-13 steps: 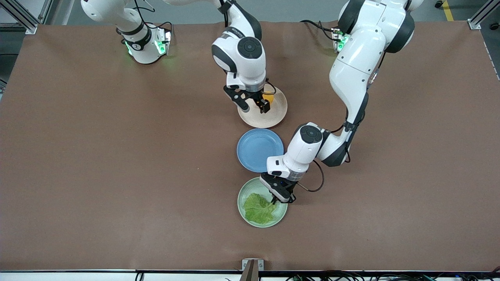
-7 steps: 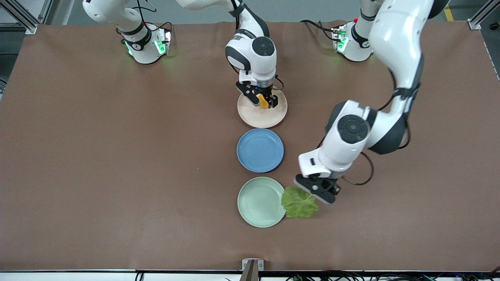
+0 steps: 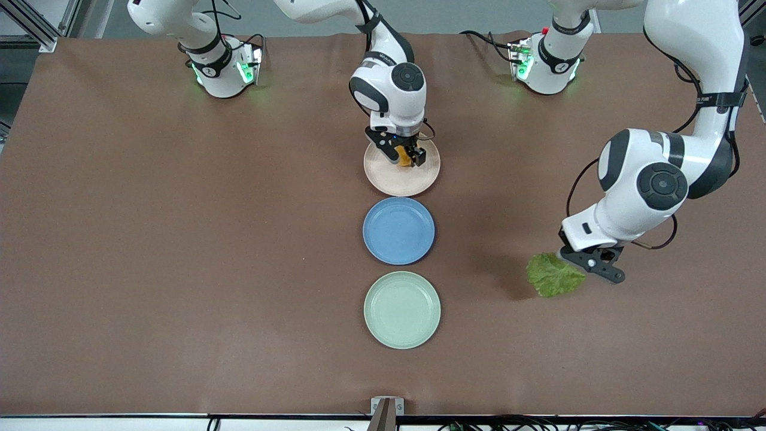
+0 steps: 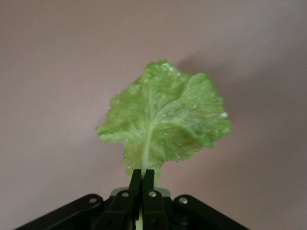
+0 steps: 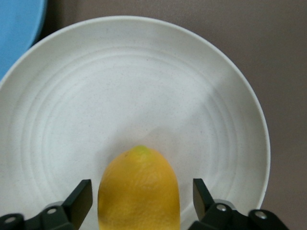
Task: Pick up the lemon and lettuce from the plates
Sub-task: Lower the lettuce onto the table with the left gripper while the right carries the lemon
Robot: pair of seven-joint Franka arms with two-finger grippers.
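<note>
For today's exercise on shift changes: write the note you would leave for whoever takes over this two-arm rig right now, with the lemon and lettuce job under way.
Left hand: shut on the lettuce by its pale stem, up over bare table toward the left arm's end, well clear of the mint green plate.
Right hand: over the beige-pink plate, fingers either side of the lemon; a gap shows on each side in the right wrist view, so no firm grip is evident.
Done: lettuce is off its plate.
Left: confirm the grip on the lemon and lift it away. The blue plate between the two is not involved.
</note>
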